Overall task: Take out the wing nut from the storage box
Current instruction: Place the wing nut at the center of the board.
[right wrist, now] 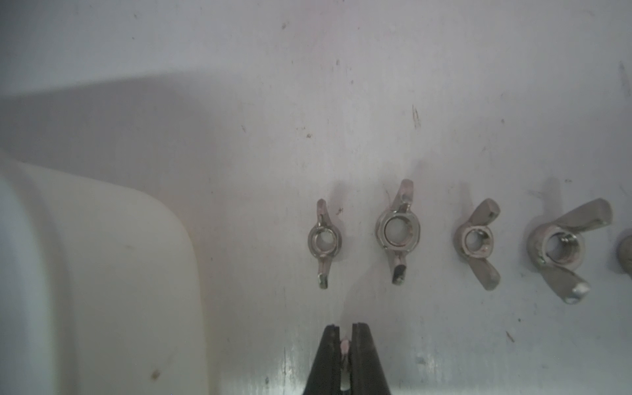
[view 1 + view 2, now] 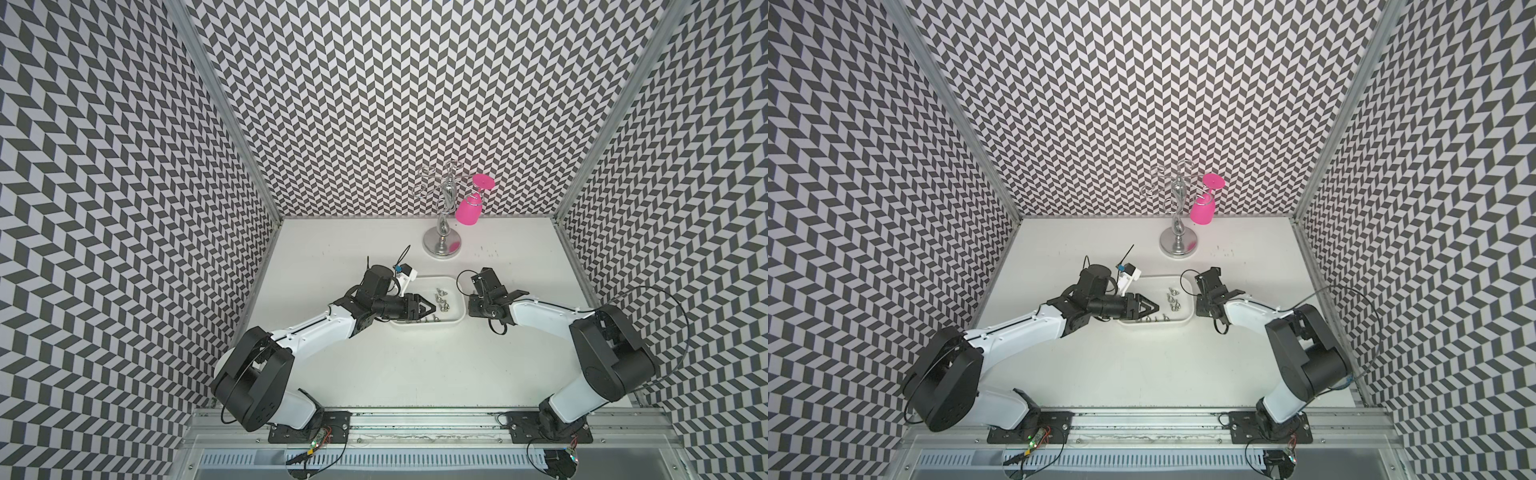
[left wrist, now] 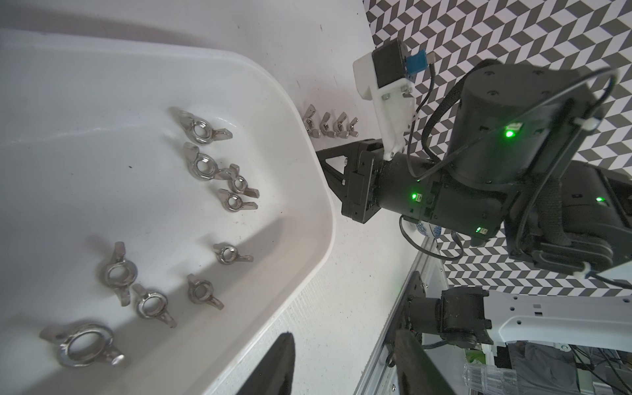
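Starting at our right hand (image 1: 345,329), we see its two black fingers (image 1: 330,345) pressed nearly together on a small silvery piece (image 1: 345,343). It looks like one wing of a wing nut, but most of it is hidden, so we cannot be sure. This hand hangs close over the table (image 1: 342,102), beside a row of wing nuts, with the rounded corner of the storage box (image 1: 119,273) off to the left. The row lies on the table just outside the box, each nut apart from the next; four show whole and a fifth is cut off at the picture's edge.

Our left hand (image 2: 432,309) reaches over the box from its left side. In the left wrist view its fingers stand apart with nothing between them.

Inside the box we count nine loose wing nuts (image 3: 201,164), three of them bunched together. At the back of the table stands a chrome rack (image 2: 442,245) with a pink glass (image 2: 467,210) hung upside down.
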Controlling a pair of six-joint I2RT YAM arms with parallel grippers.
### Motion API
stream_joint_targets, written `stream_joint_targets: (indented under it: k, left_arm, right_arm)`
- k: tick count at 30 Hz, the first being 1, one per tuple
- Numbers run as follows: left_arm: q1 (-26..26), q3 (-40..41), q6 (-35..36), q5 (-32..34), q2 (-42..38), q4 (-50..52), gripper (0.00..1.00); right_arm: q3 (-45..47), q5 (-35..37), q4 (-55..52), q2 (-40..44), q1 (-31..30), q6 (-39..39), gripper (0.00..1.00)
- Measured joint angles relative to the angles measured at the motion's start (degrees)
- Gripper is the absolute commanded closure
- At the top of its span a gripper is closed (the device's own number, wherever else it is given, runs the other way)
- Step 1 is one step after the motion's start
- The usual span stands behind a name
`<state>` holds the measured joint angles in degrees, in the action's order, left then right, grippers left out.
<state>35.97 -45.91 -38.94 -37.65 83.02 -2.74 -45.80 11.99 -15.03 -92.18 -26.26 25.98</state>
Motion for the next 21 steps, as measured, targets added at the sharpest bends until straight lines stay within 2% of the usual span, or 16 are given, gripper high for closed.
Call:
stream_joint_targets:
  k: [21]
  left_arm:
    - [-0.02, 0.00, -0.92, -0.85, 1.01, -1.73, 0.49]
  right_arm:
    - [-1.14, 0.48, -1.40, -0.39, -0.31, 0.02, 0.77]
